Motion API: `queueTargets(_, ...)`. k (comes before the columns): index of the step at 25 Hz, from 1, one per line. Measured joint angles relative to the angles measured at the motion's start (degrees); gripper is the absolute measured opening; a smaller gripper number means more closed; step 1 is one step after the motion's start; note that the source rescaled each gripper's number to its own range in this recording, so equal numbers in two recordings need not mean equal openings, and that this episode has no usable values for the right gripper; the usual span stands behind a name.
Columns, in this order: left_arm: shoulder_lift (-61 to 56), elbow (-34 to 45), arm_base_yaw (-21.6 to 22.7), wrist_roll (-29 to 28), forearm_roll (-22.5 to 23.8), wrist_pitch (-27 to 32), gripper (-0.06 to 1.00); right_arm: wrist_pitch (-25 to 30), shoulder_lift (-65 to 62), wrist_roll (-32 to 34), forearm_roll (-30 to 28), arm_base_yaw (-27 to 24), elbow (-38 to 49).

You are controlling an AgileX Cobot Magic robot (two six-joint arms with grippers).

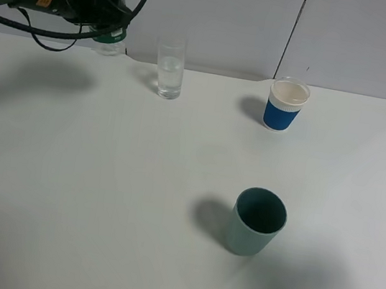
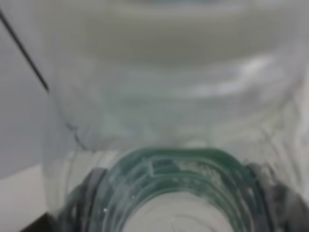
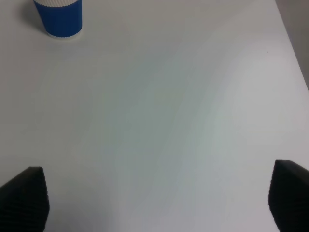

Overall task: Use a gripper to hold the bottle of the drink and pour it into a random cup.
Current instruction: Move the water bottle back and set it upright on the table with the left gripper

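Observation:
My left gripper (image 1: 105, 11) is at the far left back of the table, shut on the clear bottle (image 1: 110, 38) with the dark green label. The bottle is held up above the table, left of the tall clear glass (image 1: 169, 68) and apart from it. In the left wrist view the bottle (image 2: 169, 96) fills the frame, blurred, with a green ring low down. My right gripper (image 3: 154, 198) is open and empty over bare table; it does not show in the exterior view.
A blue cup with a white rim (image 1: 286, 105) stands at the back right and also shows in the right wrist view (image 3: 58, 17). A teal cup (image 1: 257, 222) stands nearer the front, right of centre. A white wall runs behind the white table (image 1: 62, 190).

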Motion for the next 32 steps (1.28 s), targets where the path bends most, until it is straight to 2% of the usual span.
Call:
queueTargets(7,-1.3,8.0,5.9,-0.1,-0.3,-11.5,0.00,0.0,0.0,0.0,0.0,0.0,0.0)
queueTargets(10,-1.3,10.5,7.8,1.8,-0.3,-15.7,0.00,0.0,0.0,0.0,0.0,0.0,0.0)
queueTargets(13,-1.3,13.0,9.1,7.3,-0.2,-19.6,0.00,0.0,0.0,0.0,0.0,0.0,0.0)
queueTargets(16,-1.3,15.6,9.7,16.4,-0.2,-22.5,0.00,0.0,0.0,0.0,0.0,0.0,0.0)
queueTargets(20,-0.9,18.2,11.1,24.9,-1.5,-25.6,0.00,0.0,0.0,0.0,0.0,0.0,0.0)
queueTargets(26,3.9,19.1,12.4,28.8,-5.8,-30.3,0.00,0.0,0.0,0.0,0.0,0.0,0.0)
queueTargets(32,9.6,19.1,12.4,36.0,-10.1,-33.7,0.00,0.0,0.0,0.0,0.0,0.0,0.0)
